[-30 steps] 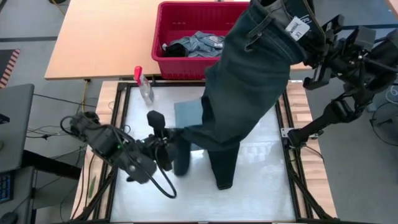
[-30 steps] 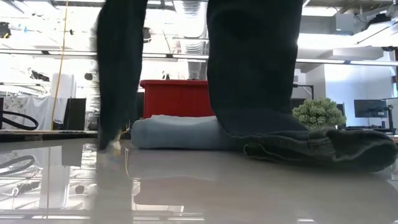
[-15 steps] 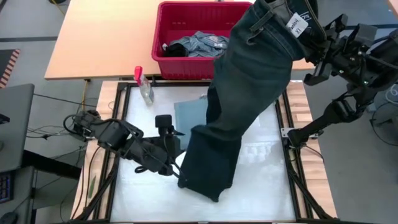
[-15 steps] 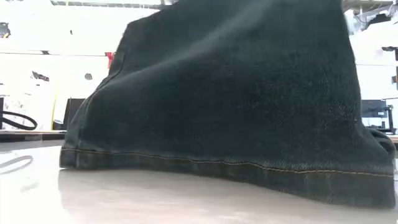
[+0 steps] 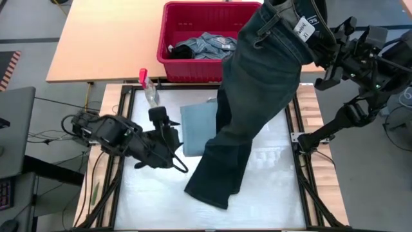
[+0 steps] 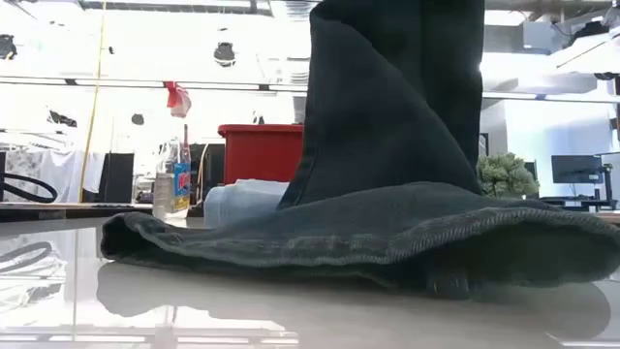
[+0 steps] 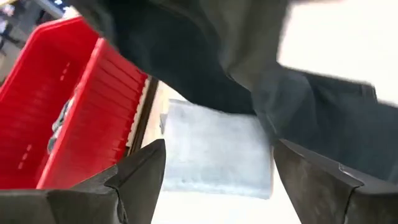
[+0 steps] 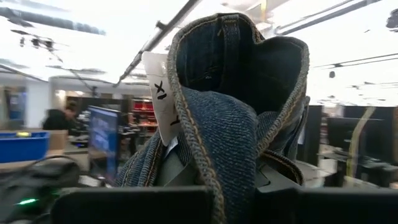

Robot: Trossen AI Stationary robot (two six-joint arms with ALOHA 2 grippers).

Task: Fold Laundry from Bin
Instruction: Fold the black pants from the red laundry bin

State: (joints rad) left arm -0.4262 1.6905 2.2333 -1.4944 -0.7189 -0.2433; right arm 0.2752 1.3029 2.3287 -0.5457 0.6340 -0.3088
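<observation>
Landmark: you can place everything against the folded light-blue cloth (image 5: 196, 120), which lies flat on the white table (image 5: 270, 193), roughly mid-table.

Jeans hem: nearest the table's front edge, the leg ends of the dark jeans (image 5: 257, 90) lie crumpled on the table, in front of the folded cloth and partly over its right edge. In the low view the hem (image 6: 320, 242) fills the foreground, with the legs rising steeply behind it.

Left gripper: your left gripper (image 5: 168, 132) sits just left of the folded cloth, well above the table. Its fingers (image 7: 140, 168) are spread wide with nothing between them; in its wrist view they frame the folded cloth (image 7: 214, 149), and the jeans hang just beyond it.

Spray bottle: a small clear bottle with a red top (image 5: 148, 87) stands behind the folded cloth and to its left, near the table's back corner.

Jeans body: from the hem the jeans climb diagonally up and back, past the right side of the folded cloth, towards the right arm.

Right gripper: your right gripper (image 5: 314, 40) is raised high, well behind and right of the folded cloth, clenched on the waistband of the jeans (image 8: 236, 124), beside a white tag.

Bin: the red bin (image 5: 168, 38) stands beyond the folded cloth on the wooden table. A faded denim garment (image 5: 203, 46) lies bunched inside it.
</observation>
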